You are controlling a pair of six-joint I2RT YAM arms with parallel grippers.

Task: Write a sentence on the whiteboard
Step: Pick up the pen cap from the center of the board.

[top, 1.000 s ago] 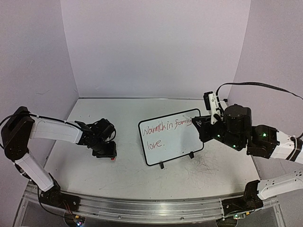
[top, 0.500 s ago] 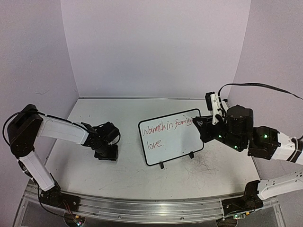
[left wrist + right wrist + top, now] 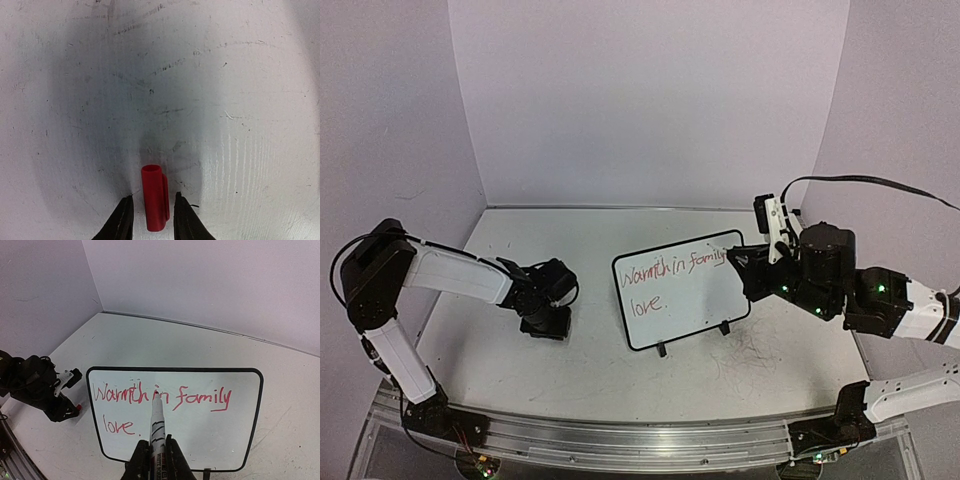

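Observation:
The whiteboard [image 3: 698,300] stands on its two clip feet at mid-table, tilted back. The sentence [image 3: 670,272] is on it in red, two lines: "Warmth in family" above "love." My right gripper [image 3: 157,440] is shut on a white marker [image 3: 156,422] whose red tip points at the whiteboard [image 3: 220,432], over the sentence [image 3: 200,399] near "in". Whether the tip touches the surface is not clear. My left gripper [image 3: 153,195] is down at the tabletop, open, its fingers either side of a red marker cap [image 3: 152,177] lying flat, with a narrow gap on each side.
The scuffed white tabletop [image 3: 620,380] is bounded by purple walls at the back and both sides. A metal rail [image 3: 620,440] runs along the near edge. The left gripper [image 3: 548,322] sits left of the board, the right gripper [image 3: 745,268] at the board's right edge.
The left gripper has shifted slightly right and come down over the red cap, its jaws narrowing around it. The right arm and marker have barely moved.

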